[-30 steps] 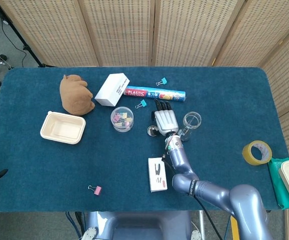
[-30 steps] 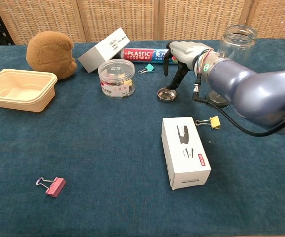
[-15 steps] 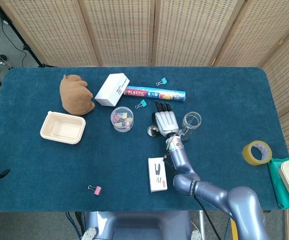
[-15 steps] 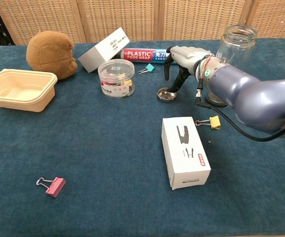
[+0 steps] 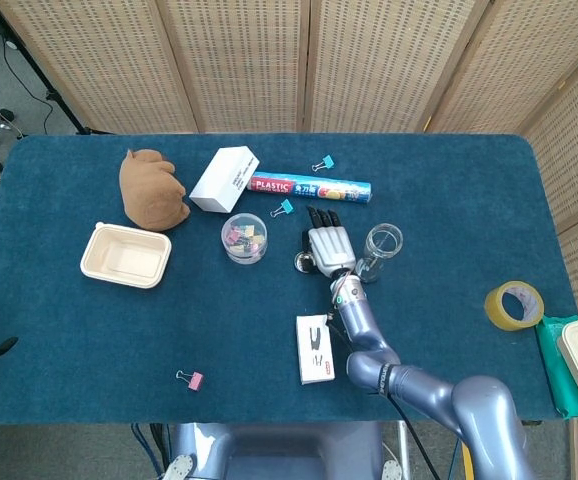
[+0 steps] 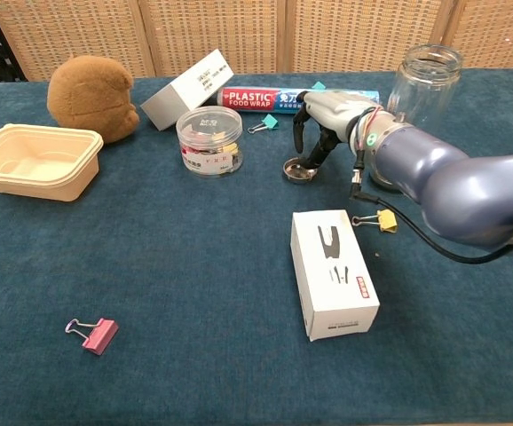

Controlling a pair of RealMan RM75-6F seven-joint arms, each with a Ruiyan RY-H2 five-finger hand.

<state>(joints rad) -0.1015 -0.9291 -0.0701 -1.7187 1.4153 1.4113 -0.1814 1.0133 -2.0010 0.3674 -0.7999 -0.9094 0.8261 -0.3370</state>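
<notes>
Fingers point(image 6: 305, 120) of the right hand point(image 6: 327, 120) curl down over the small metal lid point(image 6: 299, 169), their tips at its rim or just above it; whether they grip it I cannot tell. That lid lies flat on the blue counter point(image 6: 168, 266), not lifted. Just beside the lid, on its far right, stands the open glass jar point(image 6: 425, 80), uncapped, so from what I can see the lid is reached but the picking up is left to do. Left of the lid sits a clear tub of clips point(image 6: 209, 140); nearer me lie a white box point(image 6: 332, 271) and a yellow clip point(image 6: 382, 219). The left hand shows only at the far left edge.
</notes>
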